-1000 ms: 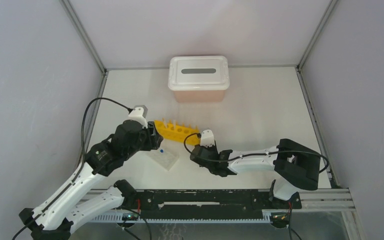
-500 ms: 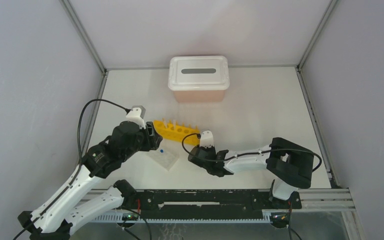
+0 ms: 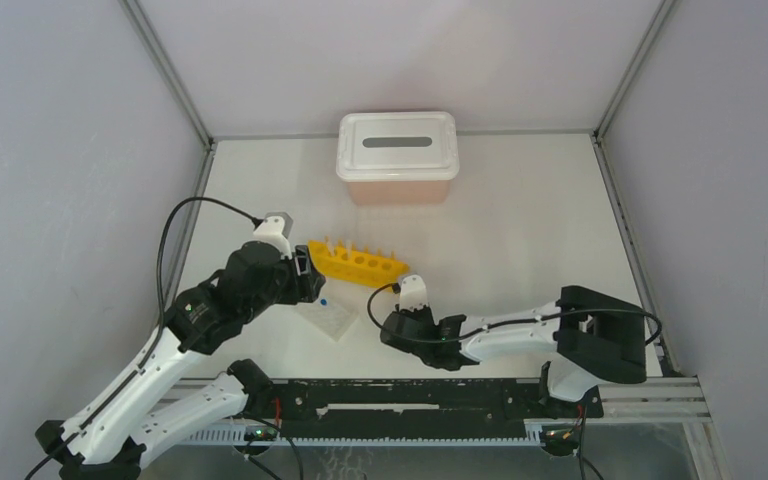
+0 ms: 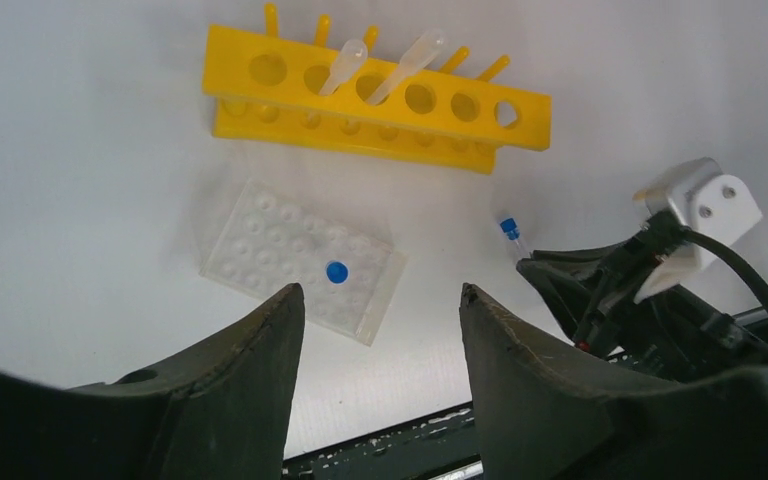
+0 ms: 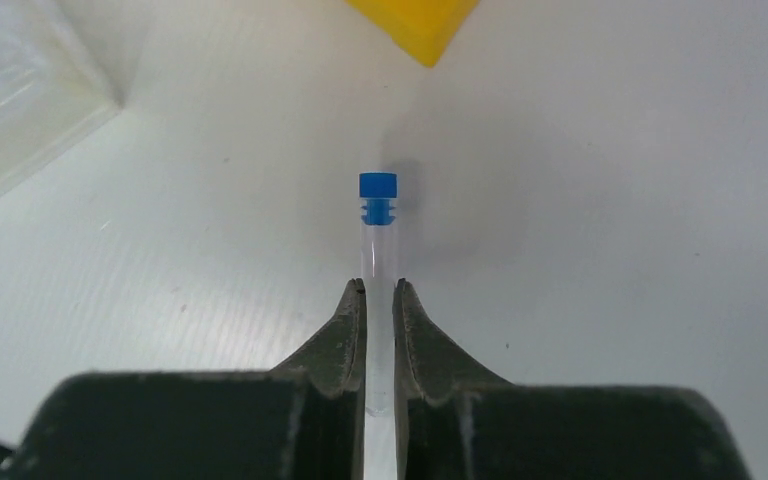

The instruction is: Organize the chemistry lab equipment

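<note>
Clamping down, the right gripper (image 5: 378, 292) has its jaws pinched on a blue-capped vial (image 5: 378, 225). The cap points to 12 o'clock in the wrist view, near a corner of the yellow tube rack (image 3: 358, 266). Two clear tubes (image 4: 346, 64) lean in that rack. The left gripper (image 4: 381, 300) hangs with jaws wide apart over the well plate (image 4: 295, 258), which carries one blue cap (image 4: 337, 271). The plate sits at 7 o'clock from the rack, and the pink box (image 3: 397, 150) at 12.

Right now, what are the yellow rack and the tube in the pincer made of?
The yellow rack looks like hard, matte plastic: even colour, moulded holes. The tube in the right pincer is see-through: glass or clear plastic, I cannot tell. Its blue cap looks ribbed, plastic or rubber.
</note>
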You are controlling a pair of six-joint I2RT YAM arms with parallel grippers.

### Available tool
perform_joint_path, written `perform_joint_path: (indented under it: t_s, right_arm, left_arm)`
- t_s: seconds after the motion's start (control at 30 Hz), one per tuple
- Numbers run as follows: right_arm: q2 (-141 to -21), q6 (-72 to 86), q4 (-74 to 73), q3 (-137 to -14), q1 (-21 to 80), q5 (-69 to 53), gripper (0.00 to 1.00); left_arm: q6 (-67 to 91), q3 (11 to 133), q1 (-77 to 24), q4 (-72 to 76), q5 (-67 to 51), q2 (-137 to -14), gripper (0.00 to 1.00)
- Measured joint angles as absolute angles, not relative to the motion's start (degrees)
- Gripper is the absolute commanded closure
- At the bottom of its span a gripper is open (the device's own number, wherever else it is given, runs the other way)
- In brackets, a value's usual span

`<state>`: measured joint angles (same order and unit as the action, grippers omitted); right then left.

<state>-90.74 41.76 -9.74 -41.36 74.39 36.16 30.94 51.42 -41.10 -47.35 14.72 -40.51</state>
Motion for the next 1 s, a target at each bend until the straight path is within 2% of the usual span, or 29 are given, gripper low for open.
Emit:
perform_joint_path:
  t_s: [0.23, 0.47, 1.0]
  right_arm:
    - [-78.30, 31.62, -5.48, -38.59, 78.13, 35.86, 0.92]
    - [-65.56, 19.20, 3.73, -34.57, 78.81, 29.76, 0.93]
    - [-58.13, 4.38, 10.44, -34.02, 79.83, 15.59, 0.93]
  left_arm:
    - [30.85, 55.27, -41.06, -49.82, 12.58, -41.80, 0.34]
    - [30.98, 56.49, -40.25, -50.59, 1.32, -44.56, 0.35]
    - [33.52, 56.21, -37.74, -46.65, -25.58, -47.57, 0.36]
